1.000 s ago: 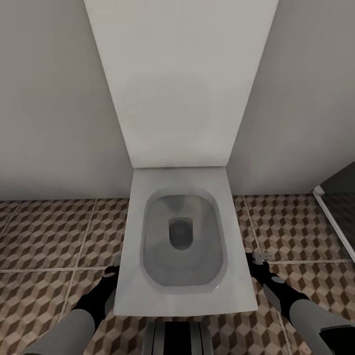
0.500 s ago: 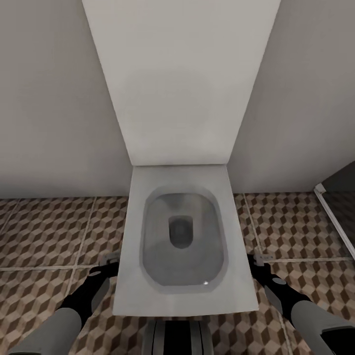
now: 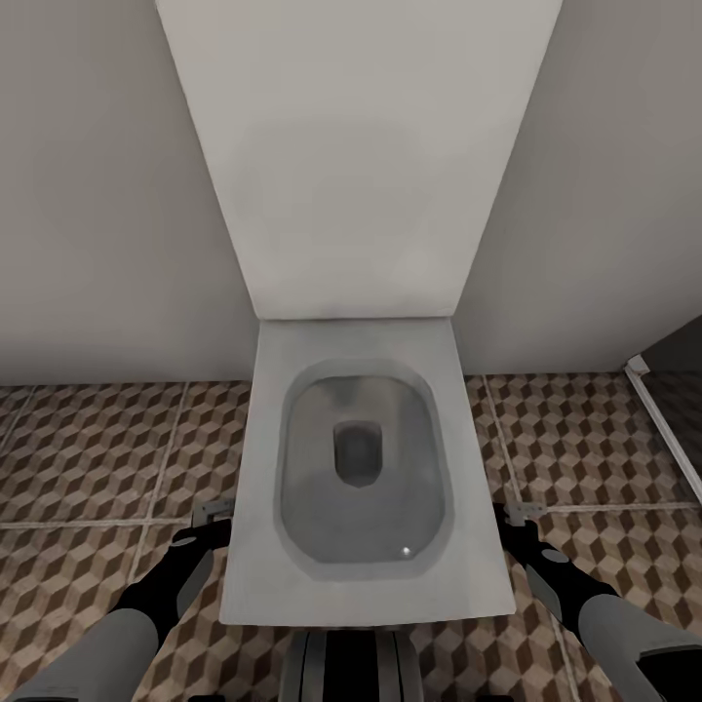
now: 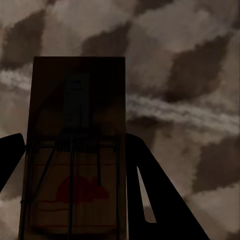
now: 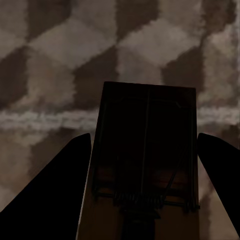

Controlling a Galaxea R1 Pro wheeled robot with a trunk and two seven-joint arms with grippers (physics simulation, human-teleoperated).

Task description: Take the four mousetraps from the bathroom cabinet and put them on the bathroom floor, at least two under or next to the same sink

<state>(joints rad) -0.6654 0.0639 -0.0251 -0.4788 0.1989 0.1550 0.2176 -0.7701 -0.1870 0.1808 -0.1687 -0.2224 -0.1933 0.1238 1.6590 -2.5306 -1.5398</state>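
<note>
Directly ahead in the head view: a white toilet (image 3: 361, 468) with its lid raised against the grey wall (image 3: 97, 195), standing on the bathroom floor (image 3: 88, 458) of brown, beige and white cube tiles. Left gripper (image 3: 210, 515) low beside the toilet's left edge, right gripper (image 3: 519, 513) low beside its right edge, both over the tiles near a pale grout line. A white strip and dark panel (image 3: 673, 390) at the far right edge of the floor, too cropped to identify.

Seen from the left wrist: a wooden mousetrap (image 4: 75, 150) with wire spring and a red mouse print, pinched between the two dark fingers (image 4: 150, 190), floor tiles and a grout line behind it.

Seen from the right wrist: a second mousetrap (image 5: 145, 160), dim and probably turned with its spring end near the camera, gripped between the spread dark fingers (image 5: 55, 190) that press its long sides, above the tiles.
</note>
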